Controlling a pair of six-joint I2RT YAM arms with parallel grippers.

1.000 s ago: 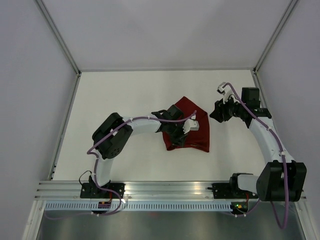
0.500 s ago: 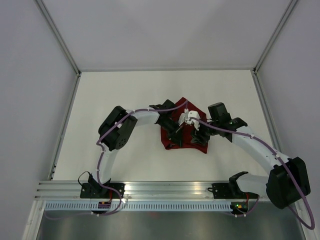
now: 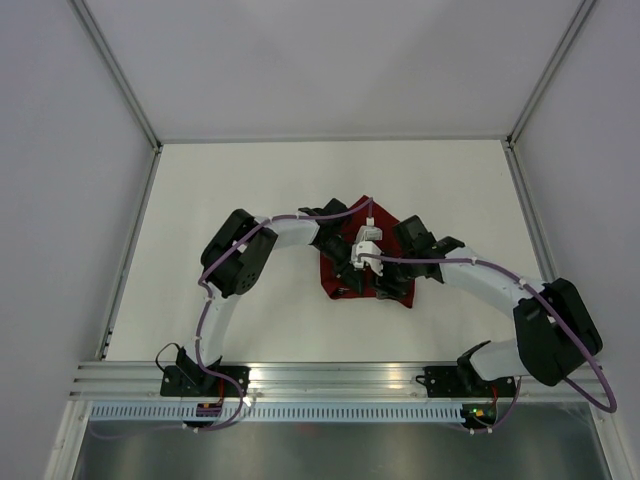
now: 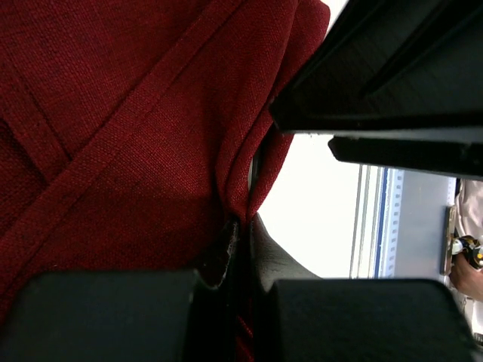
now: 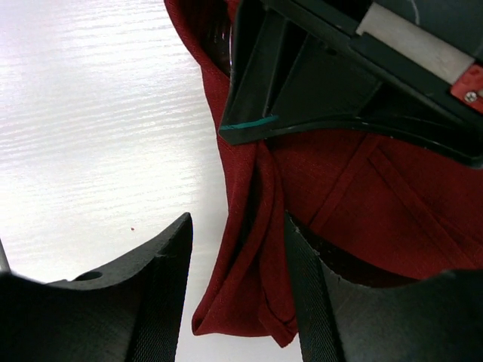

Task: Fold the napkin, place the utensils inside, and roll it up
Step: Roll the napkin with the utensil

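Maroon cloth napkin [image 3: 388,215] lies crumpled at the middle of the white table [image 3: 230,190]. Left gripper [image 4: 240,234] is pinched on its doubled edge; right gripper [image 5: 238,271], spread wide, straddles that same edge, which runs lengthwise through its gap.

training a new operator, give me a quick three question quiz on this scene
1. True or false: the left gripper is shut on a fold of the napkin.
2. The right gripper is: A) shut on cloth, B) open at the napkin's edge, C) far from the napkin.
3. Are any utensils in view?
Key: 1 true; 2 B; 3 yes.
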